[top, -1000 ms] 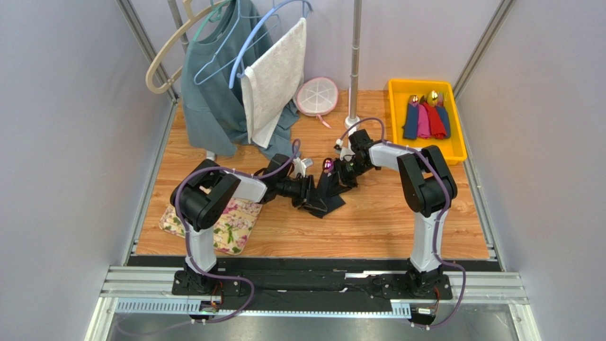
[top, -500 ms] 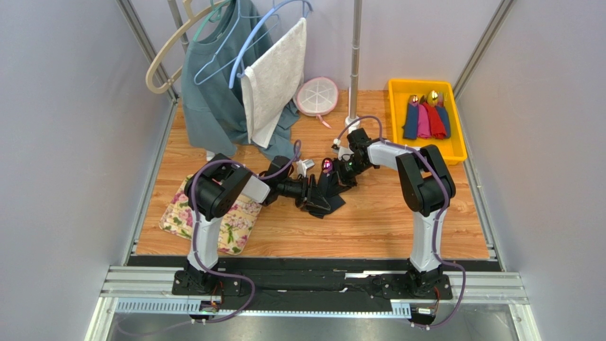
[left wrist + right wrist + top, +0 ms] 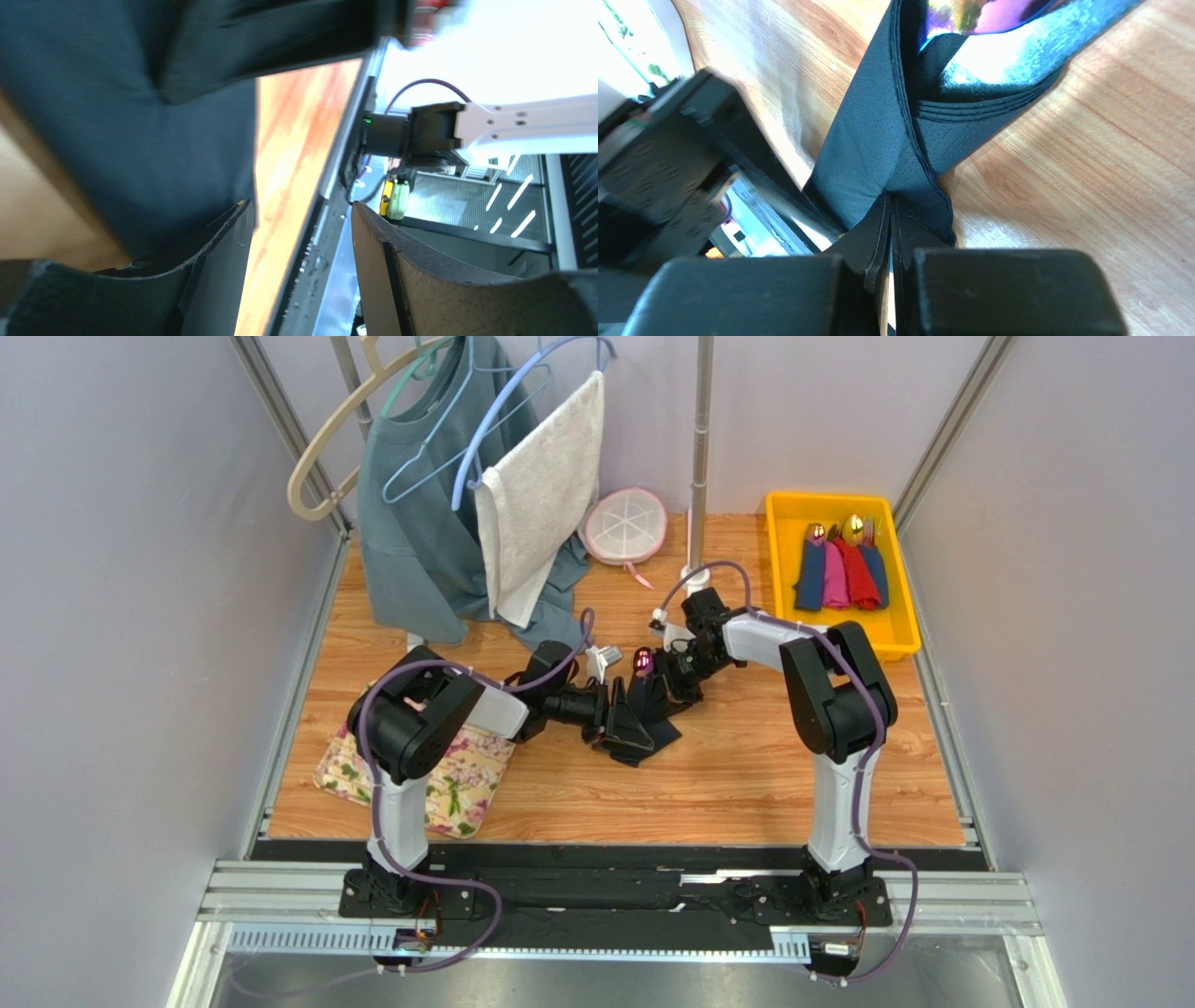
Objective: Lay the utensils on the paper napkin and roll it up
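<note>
A wooden desk [image 3: 786,770] has two robot arms bolted at its near edge, and both reach in to meet at its middle. Between them lies the black paper napkin [image 3: 648,725], gathered into a loose, creased bundle around the cutlery. Only the shiny purple-pink bowl of a spoon [image 3: 645,664] shows, poking out of the far end of the folds.

The right gripper [image 3: 890,231] has its jaws together, pinching a folded edge of the napkin at the near end of the bundle. The left gripper [image 3: 298,217] has its jaws apart. The napkin lies against the outer side of one finger, and nothing sits in the gap between them.

The placing step looks finished and the rolling step appears to be under way, with the wrap not yet tight. The next move probably calls for the right gripper to open and take a fresh hold of the napkin. It should go gently, since thin paper can tear or spring open.
</note>
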`<state>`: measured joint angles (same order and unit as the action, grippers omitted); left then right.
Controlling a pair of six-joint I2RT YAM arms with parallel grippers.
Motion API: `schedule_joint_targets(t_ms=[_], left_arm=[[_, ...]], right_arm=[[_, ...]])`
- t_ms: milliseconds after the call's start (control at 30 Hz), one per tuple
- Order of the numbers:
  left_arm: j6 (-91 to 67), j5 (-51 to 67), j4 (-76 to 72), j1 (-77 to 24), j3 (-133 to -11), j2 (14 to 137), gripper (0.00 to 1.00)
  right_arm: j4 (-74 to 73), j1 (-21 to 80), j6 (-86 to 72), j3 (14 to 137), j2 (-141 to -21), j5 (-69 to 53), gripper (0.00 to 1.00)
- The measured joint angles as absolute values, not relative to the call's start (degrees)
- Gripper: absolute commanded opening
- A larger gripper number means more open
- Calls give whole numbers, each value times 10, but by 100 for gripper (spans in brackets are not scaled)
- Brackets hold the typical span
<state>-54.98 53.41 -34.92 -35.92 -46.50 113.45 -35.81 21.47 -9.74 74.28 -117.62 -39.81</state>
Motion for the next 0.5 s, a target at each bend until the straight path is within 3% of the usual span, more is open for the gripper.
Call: schedule_joint_targets(t_ms=[300, 500], left_arm=[[-554, 551, -341, -365, -464, 1088, 61], [-611, 566, -401, -368, -463, 1188, 55]], right_arm=[[-358, 216, -86, 743, -1176, -400, 2], [-359, 216, -84, 743, -1176, -399, 2]])
